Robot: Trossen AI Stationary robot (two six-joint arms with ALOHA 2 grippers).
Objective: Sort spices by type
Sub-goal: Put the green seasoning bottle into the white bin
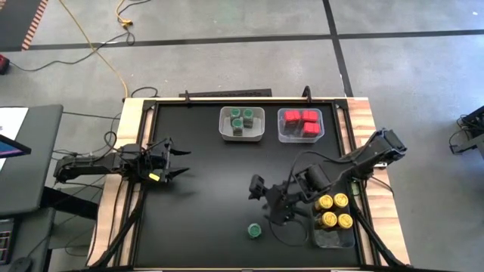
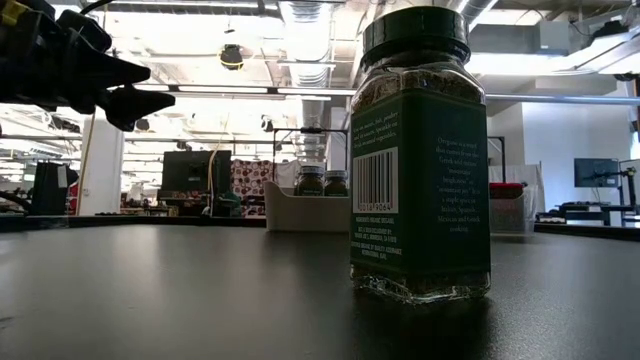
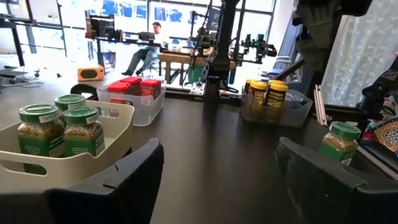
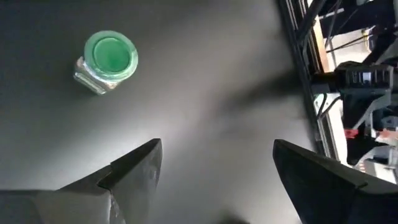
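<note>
Only the low view shows the green-lidded jar label; right pincer spread, empty.

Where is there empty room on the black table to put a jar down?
The widest bare patch is the middle of the black table, between the left gripper, the bin of green-lidded jars and the lone green-lidded jar. It is crowded at the right, where the right gripper hangs beside the bin of yellow-lidded jars, and around the bin of red boxes.
</note>
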